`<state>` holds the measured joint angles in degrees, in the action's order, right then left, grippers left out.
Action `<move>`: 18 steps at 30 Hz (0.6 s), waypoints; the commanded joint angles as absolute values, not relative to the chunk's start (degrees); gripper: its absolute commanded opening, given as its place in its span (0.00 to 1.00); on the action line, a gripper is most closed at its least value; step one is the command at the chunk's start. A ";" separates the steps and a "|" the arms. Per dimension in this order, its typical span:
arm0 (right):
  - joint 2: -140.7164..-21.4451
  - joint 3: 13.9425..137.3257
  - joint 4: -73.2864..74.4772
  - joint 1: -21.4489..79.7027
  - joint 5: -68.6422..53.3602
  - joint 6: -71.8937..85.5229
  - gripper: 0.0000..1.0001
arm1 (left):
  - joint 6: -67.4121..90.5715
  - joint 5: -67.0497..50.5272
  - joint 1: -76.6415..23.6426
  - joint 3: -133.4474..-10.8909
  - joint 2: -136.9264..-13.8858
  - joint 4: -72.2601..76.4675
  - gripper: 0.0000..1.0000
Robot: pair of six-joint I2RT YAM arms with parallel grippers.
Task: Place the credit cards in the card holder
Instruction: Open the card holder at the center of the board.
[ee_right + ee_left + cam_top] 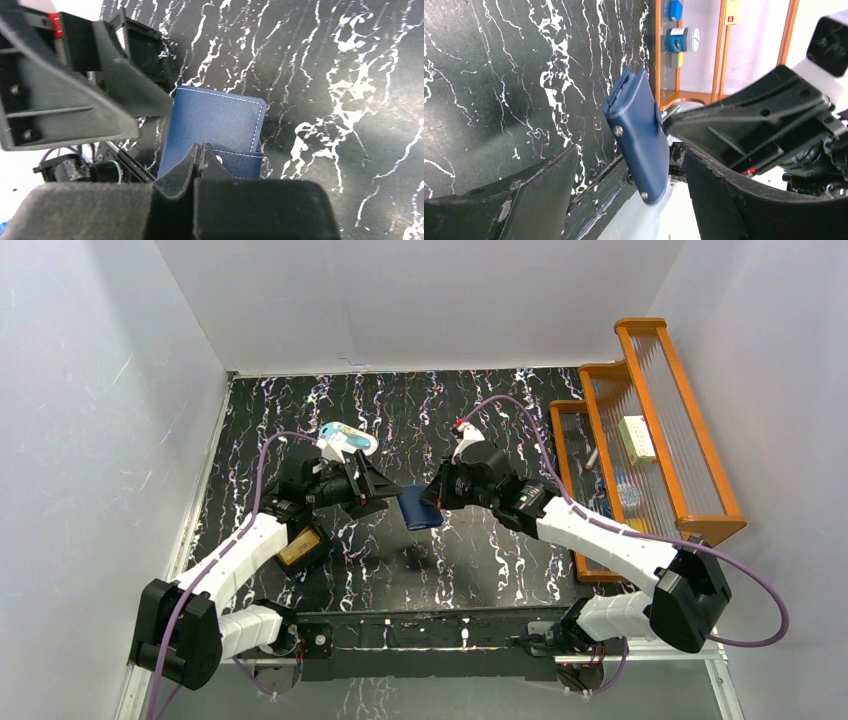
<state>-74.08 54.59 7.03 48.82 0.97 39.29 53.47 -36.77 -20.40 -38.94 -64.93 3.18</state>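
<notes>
The navy-blue card holder (420,508) is folded shut and held above the middle of the table. My right gripper (437,502) is shut on its snap-tab edge, as the right wrist view shows at my gripper (200,147) and the holder (215,122). My left gripper (385,495) is open just left of it. In the left wrist view the holder (639,140) hangs between my spread left fingers (539,200), nearer the right one. A golden-tan credit card (300,544) lies in a small black box tray by the left arm. No white cards show.
A pale-blue-and-white oval item (347,440) lies behind the left gripper. An orange-framed shelf with small items stands along the table's right side. White walls close in the left, back and right.
</notes>
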 commanded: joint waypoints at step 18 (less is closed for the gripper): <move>-71.18 58.05 9.81 52.87 8.74 42.98 0.00 | 50.80 -36.12 -22.25 -42.09 -67.46 -0.47 0.00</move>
